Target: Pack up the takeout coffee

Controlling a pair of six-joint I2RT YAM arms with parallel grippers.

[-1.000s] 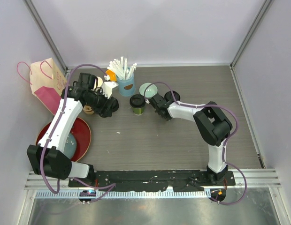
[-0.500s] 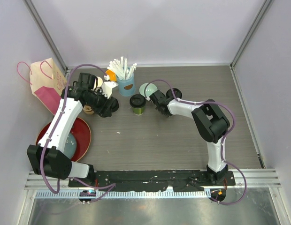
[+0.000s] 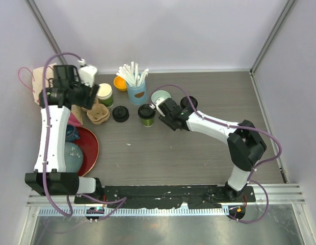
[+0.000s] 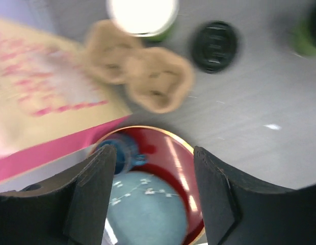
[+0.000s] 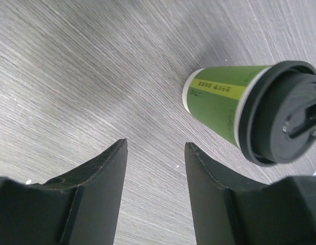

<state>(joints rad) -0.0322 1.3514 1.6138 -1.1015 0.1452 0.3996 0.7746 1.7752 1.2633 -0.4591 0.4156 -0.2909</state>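
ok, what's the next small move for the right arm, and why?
Probably slide the right fingers sideways until the lidded cup sits between them. They stand open and empty, with the cup beside them, not in the gap. The cup is capped, and the wells of the cardboard carrier look empty.

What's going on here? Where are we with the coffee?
Neither arm holds anything. The right tool is open beside the lidded green cup, which stands on the table. The left tool is open and raised near the paper bag. The second cup stands uncovered behind the pulp carrier, with a loose black lid on the table nearby. Both carrier wells are empty.
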